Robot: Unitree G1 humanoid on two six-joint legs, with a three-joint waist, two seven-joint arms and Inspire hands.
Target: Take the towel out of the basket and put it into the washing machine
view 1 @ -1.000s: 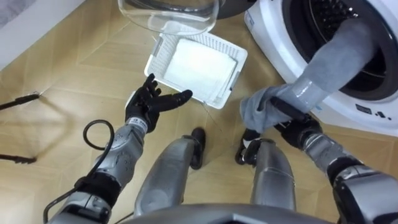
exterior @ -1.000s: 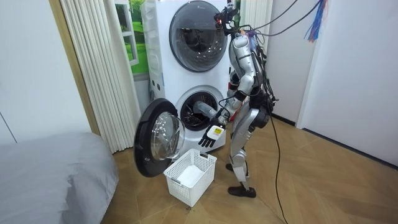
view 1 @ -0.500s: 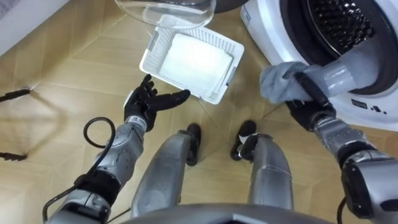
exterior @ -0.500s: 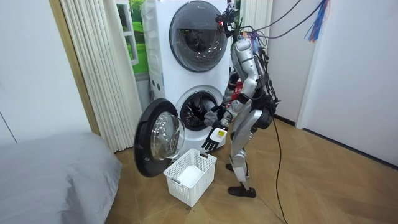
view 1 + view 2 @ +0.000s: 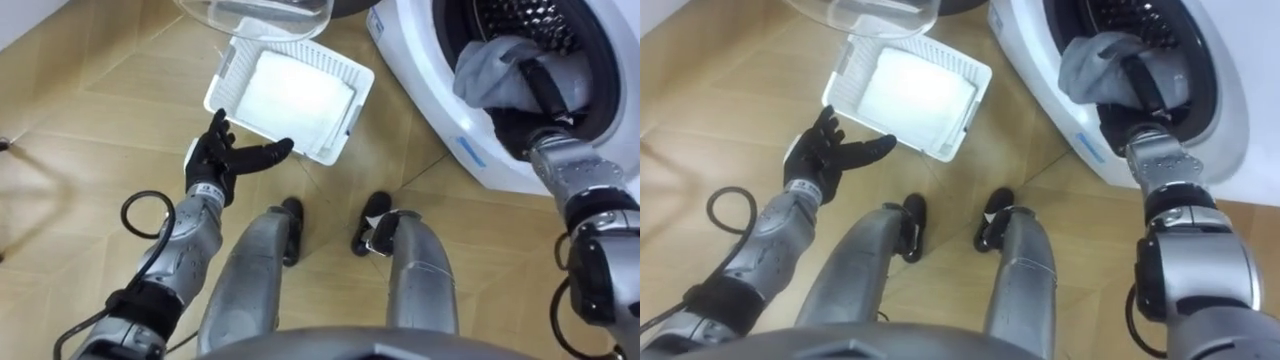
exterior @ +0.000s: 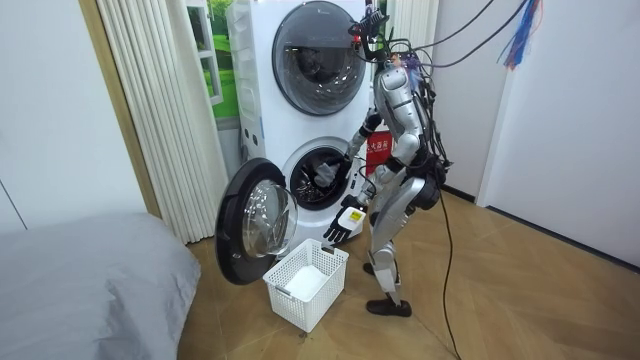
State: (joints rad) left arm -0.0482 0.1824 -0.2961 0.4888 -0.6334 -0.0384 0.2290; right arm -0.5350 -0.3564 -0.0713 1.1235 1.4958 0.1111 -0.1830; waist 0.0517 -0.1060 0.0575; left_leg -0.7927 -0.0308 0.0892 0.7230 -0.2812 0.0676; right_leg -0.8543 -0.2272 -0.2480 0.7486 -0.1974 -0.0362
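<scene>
A grey towel (image 5: 488, 68) is bunched in the mouth of the lower washing machine's drum (image 5: 520, 25), partly over its rim. My right hand (image 5: 541, 92) is shut on the towel, dark fingers across the cloth, at the drum's opening. My left hand (image 5: 226, 159) hangs open above the floor, just short of the white laundry basket (image 5: 224, 78). In the room view I stand bent towards the lower machine (image 6: 318, 178), right arm reaching into it.
The basket sits on the wooden floor before my feet and holds something flat and white. The round glass door (image 6: 254, 233) stands swung open beside it. A second machine (image 6: 315, 45) is stacked above. A grey bed (image 6: 90, 290) fills the room view's lower left.
My right hand has carried the towel from low in front of the machine up into the drum's mouth. The eye views have shifted. My left hand has barely moved.
</scene>
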